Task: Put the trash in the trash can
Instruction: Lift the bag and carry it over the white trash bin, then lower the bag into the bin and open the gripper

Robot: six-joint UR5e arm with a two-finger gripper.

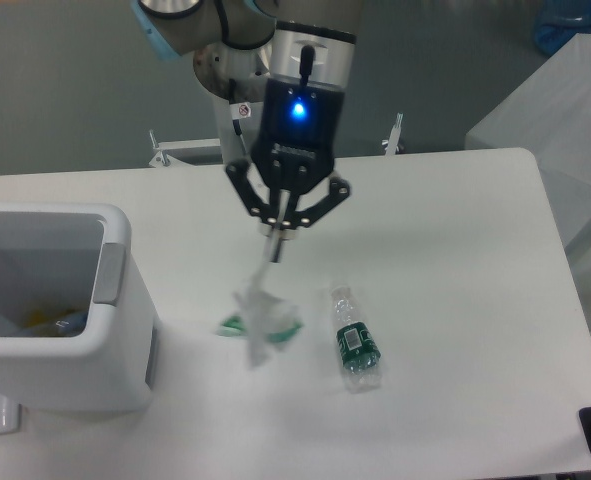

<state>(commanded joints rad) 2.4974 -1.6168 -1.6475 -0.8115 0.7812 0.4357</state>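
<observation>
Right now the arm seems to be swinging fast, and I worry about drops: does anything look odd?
No. The wrapper hangs blurred below the pincer, over the table, not over the bin. The pincer looks pinched on its top, though blur hides how firmly. The bottle lies on its side, untouched.

A white worktop (pixel 455 250) with rounded corners is seen against a dull grey floor (pixel 75 90). A pale grey block (pixel 565 130) is set at its right edge, and something blue (pixel 573 25) is glimpsed in the top right corner.
</observation>
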